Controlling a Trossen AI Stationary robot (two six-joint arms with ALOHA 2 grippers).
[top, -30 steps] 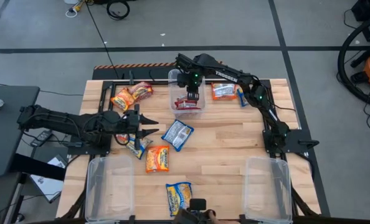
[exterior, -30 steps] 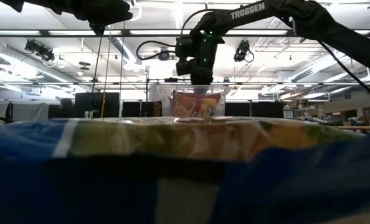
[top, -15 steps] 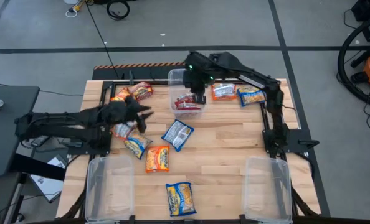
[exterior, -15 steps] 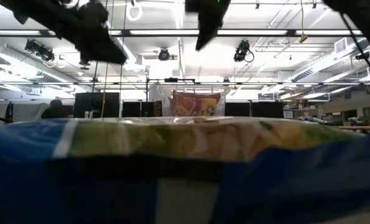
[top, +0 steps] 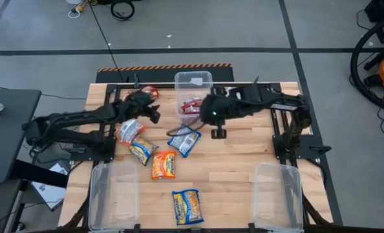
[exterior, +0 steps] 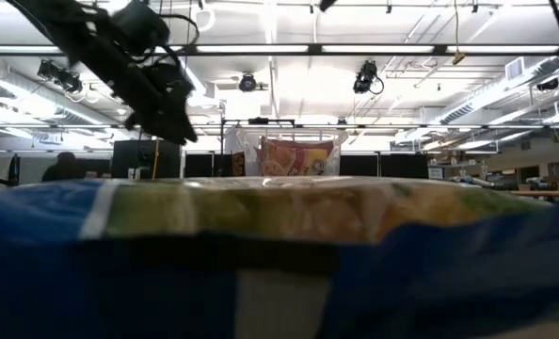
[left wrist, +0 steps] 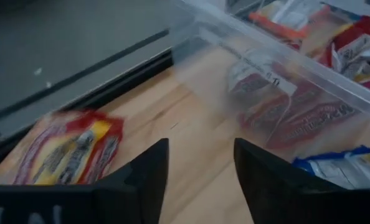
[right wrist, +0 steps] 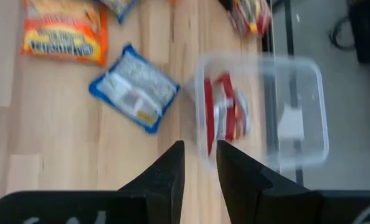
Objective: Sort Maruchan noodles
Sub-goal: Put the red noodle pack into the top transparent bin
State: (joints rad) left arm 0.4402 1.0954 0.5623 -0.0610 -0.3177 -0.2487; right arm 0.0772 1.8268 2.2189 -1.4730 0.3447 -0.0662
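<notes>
Your right tool (right wrist: 199,146), narrow and empty, has pulled back from the clear bin (top: 193,77) at 12 o'clock on the counter (top: 244,155), leaving red packets (top: 191,105) inside, while your left tool (left wrist: 200,146) has spread wide, empty, near a loose packet (left wrist: 66,149) at 11 o'clock, likely the next pick.

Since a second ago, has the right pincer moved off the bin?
Yes. The right pincer has left the clear bin and now sits on its near side, over bare table.
</notes>
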